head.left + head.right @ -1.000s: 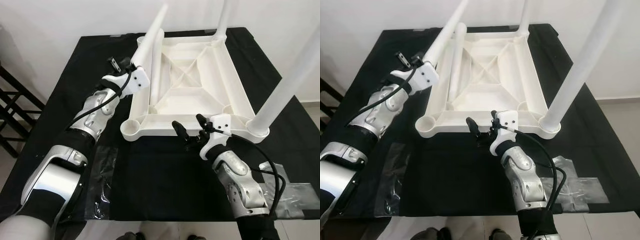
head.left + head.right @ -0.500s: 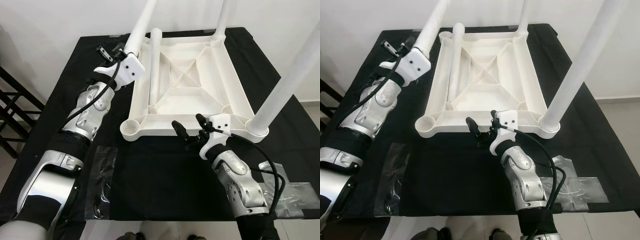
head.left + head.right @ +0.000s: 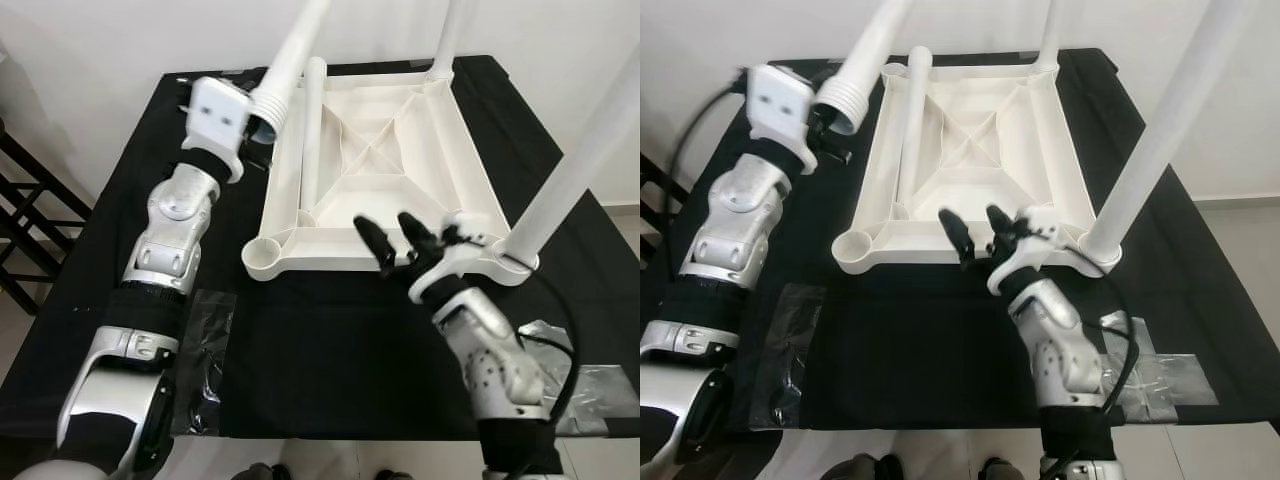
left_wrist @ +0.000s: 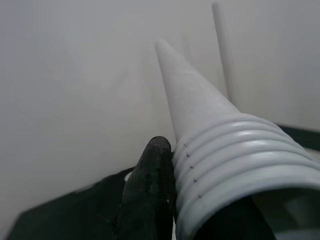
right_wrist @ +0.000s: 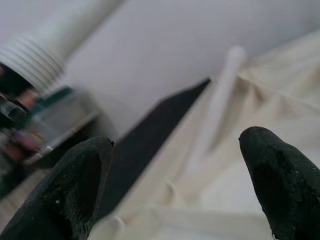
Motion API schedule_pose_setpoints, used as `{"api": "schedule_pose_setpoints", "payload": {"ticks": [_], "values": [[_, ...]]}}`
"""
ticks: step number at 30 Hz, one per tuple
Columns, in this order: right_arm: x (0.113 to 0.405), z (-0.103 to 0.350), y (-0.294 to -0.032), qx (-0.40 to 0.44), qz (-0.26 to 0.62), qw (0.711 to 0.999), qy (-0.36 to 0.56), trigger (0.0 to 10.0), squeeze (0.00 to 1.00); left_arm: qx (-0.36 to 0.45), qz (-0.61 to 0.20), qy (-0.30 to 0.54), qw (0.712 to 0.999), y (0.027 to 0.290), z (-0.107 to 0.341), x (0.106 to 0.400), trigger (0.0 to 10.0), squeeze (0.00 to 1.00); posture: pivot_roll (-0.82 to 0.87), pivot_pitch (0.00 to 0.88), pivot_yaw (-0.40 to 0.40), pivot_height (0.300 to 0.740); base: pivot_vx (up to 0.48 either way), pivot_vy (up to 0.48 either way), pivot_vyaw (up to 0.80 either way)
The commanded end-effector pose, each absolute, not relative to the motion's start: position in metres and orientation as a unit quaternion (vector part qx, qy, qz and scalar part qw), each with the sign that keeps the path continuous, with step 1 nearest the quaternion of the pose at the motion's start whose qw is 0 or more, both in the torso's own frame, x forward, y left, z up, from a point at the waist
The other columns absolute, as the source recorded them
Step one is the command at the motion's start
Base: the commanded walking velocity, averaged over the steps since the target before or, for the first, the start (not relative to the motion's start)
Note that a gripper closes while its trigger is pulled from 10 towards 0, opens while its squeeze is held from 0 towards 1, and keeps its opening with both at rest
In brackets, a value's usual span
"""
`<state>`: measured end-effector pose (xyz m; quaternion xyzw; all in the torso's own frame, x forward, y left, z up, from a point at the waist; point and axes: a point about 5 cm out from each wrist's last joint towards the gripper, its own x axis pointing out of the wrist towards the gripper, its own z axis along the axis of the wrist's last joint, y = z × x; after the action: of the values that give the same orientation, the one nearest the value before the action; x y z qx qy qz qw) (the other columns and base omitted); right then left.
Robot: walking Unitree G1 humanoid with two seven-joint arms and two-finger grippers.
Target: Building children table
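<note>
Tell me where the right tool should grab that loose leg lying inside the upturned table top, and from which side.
Probably mid-shaft, from above. The loose leg lies flat along the robot's left inner wall of the upturned table top, so a side approach looks blocked there. The right tool is open over the near rim. The left tool already holds another leg by its threaded end.

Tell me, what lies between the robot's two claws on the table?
In the left eye view, the upturned white tabletop with a loose leg lying inside it sits between the left gripper and the right gripper.
</note>
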<state>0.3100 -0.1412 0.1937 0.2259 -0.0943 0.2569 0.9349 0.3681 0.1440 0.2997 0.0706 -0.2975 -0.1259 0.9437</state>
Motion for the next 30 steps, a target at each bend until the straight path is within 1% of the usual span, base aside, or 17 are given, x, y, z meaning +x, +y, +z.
{"api": "schedule_pose_setpoints", "payload": {"ticks": [1,3,5,6,7,8,10,11,14,16,17,18,19,20,22,24,30], "values": [[0.306,0.214,-0.139,0.285,0.298,0.902,-0.129,10.0,0.00,-0.005,-0.136,-0.307,0.942,0.154,0.304,0.363,0.0,0.00,-0.02,0.123,0.057,0.740,0.000,0.000,0.00],[0.303,0.238,-0.138,0.351,0.340,0.857,-0.167,10.0,0.00,-0.108,-0.186,-0.314,0.925,0.158,0.307,0.356,0.0,0.00,-0.02,0.119,0.052,0.740,0.000,0.000,0.00],[0.303,0.238,-0.138,0.351,0.340,0.857,-0.167,10.0,0.00,-0.108,-0.186,-0.314,0.925,0.158,0.307,0.356,0.0,0.00,-0.02,0.119,0.052,0.740,0.000,0.000,0.00],[0.303,0.244,-0.137,0.364,0.350,0.845,-0.175,10.0,0.00,-0.138,-0.208,-0.317,0.915,0.158,0.307,0.352,0.0,0.00,-0.02,0.117,0.049,0.740,0.000,0.000,0.00],[0.303,0.248,-0.132,0.382,0.359,0.833,-0.178,10.0,0.00,-0.195,-0.233,-0.318,0.898,0.161,0.305,0.349,0.0,0.00,-0.01,0.115,0.045,0.740,0.000,0.000,0.00],[0.303,0.248,-0.132,0.382,0.359,0.833,-0.178,10.0,0.00,-0.195,-0.233,-0.318,0.898,0.161,0.305,0.349,0.0,0.00,-0.01,0.115,0.045,0.740,0.000,0.000,0.00],[0.301,0.253,-0.118,0.408,0.385,0.809,-0.175,10.0,0.00,-0.283,-0.280,-0.308,0.864,0.165,0.292,0.342,0.0,0.00,-0.01,0.114,0.042,0.740,0.000,0.000,0.00],[0.301,0.253,-0.118,0.408,0.385,0.809,-0.175,10.0,0.00,-0.283,-0.280,-0.308,0.864,0.165,0.292,0.342,0.0,0.00,-0.01,0.114,0.042,0.740,0.000,0.000,0.00],[0.296,0.259,-0.104,0.420,0.426,0.784,-0.167,10.0,0.00,-0.350,-0.343,-0.285,0.824,0.164,0.271,0.329,0.0,0.00,-0.01,0.114,0.036,0.740,0.000,0.000,0.00],[0.296,0.259,-0.104,0.420,0.426,0.784,-0.167,10.0,0.00,-0.350,-0.343,-0.285,0.824,0.164,0.271,0.329,0.0,0.00,-0.01,0.114,0.036,0.740,0.000,0.000,0.00],[0.295,0.261,-0.100,0.425,0.439,0.774,-0.165,10.0,0.00,-0.363,-0.360,-0.274,0.814,0.162,0.264,0.325,4.0,0.00,-0.01,0.116,0.029,0.740,0.000,0.000,0.00],[0.294,0.264,-0.096,0.430,0.454,0.763,-0.164,10.0,0.00,-0.374,-0.377,-0.266,0.805,0.160,0.258,0.319,6.7,0.00,-0.02,0.117,0.022,0.740,0.000,0.000,0.00],[0.293,0.267,-0.095,0.435,0.464,0.755,-0.161,10.0,0.00,-0.382,-0.389,-0.260,0.797,0.159,0.255,0.316,6.7,0.00,-0.02,0.117,0.022,0.740,0.000,0.000,0.00],[0.291,0.270,-0.091,0.437,0.482,0.743,-0.159,10.0,0.00,-0.394,-0.405,-0.256,0.784,0.157,0.251,0.310,10.0,0.00,-0.03,0.119,0.017,0.740,0.000,0.000,0.00],[0.289,0.272,-0.089,0.438,0.494,0.735,-0.157,10.0,0.00,-0.403,-0.416,-0.255,0.775,0.156,0.250,0.307,10.0,0.00,-0.03,0.119,0.017,0.740,0.000,0.000,0.00],[0.281,0.277,-0.081,0.421,0.537,0.714,-0.157,10.0,0.00,-0.422,-0.452,-0.253,0.744,0.151,0.247,0.297,10.0,0.00,-0.04,0.117,0.018,0.740,0.000,0.000,0.00],[0.272,0.281,-0.076,0.405,0.579,0.690,-0.156,10.0,0.00,-0.424,-0.496,-0.234,0.721,0.145,0.244,0.287,10.0,0.00,-0.04,0.117,0.019,0.740,0.000,0.000,0.00]]}}
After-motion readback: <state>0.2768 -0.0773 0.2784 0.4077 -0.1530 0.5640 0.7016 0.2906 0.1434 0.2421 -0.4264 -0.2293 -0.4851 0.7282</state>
